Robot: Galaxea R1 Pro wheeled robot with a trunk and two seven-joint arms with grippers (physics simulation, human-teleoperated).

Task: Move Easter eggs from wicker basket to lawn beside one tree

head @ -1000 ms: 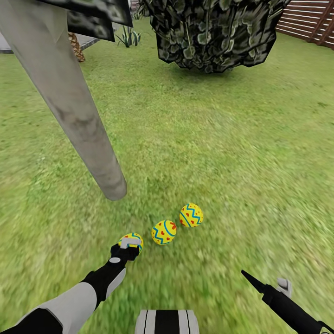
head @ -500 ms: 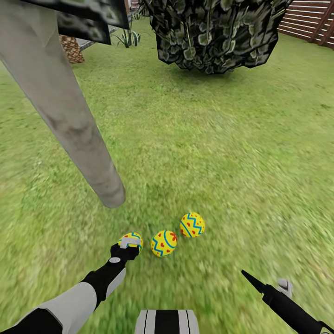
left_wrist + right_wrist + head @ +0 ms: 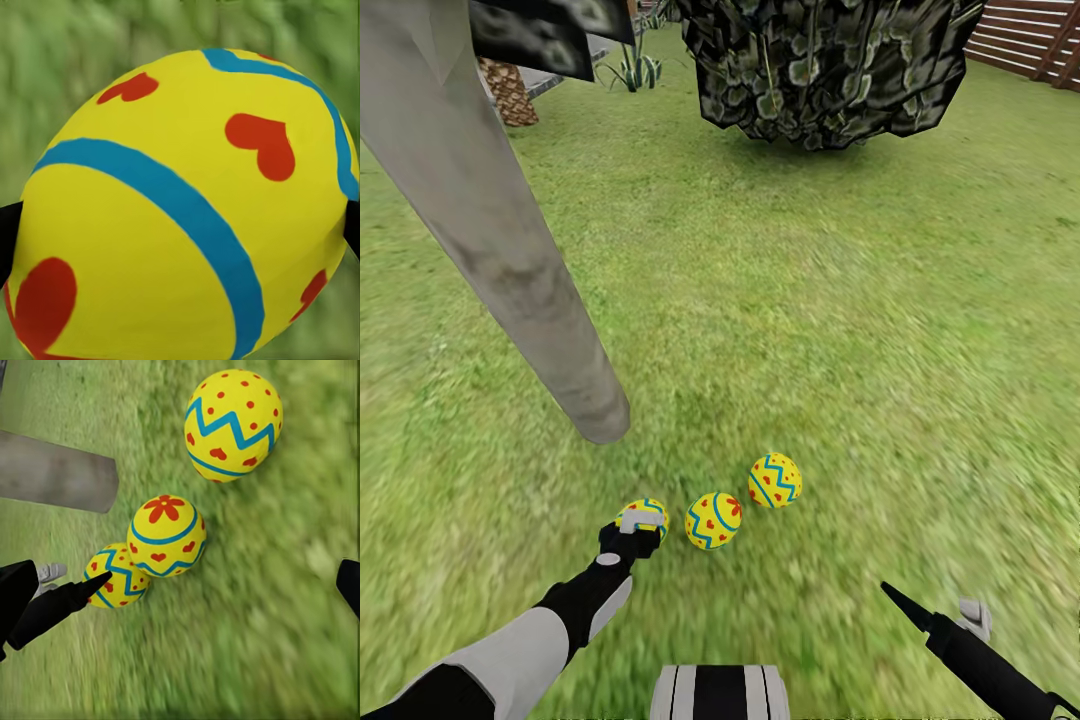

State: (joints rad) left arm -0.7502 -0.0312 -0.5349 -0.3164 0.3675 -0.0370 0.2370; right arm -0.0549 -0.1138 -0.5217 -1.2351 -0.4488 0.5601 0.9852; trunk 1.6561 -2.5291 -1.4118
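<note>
Three yellow Easter eggs with blue lines and red hearts sit close together on the lawn [image 3: 880,330], just in front of the foot of a tree's pale grey trunk [image 3: 510,260]. My left gripper [image 3: 630,537] is shut on the left egg [image 3: 645,514] at grass level. Its black fingers [image 3: 6,240] press that egg's [image 3: 180,210] sides. The middle egg [image 3: 713,520] and the right egg [image 3: 775,480] lie free on the grass. My right gripper [image 3: 940,620] hangs open above the lawn, off to the eggs' right, looking down on all three. The wicker basket is out of view.
A low, dark leafy crown [image 3: 830,70] hangs over the grass farther ahead. A brown slatted fence [image 3: 1030,40] runs at the back right. A scaly palm trunk [image 3: 510,90] and a spiky plant [image 3: 635,70] stand at the back left. Open grass stretches to the right.
The whole view has shifted a little, so the trunk's foot and the two free eggs sit slightly lower in the picture. Both grippers hold the same pose, and the left one still grips its egg.
</note>
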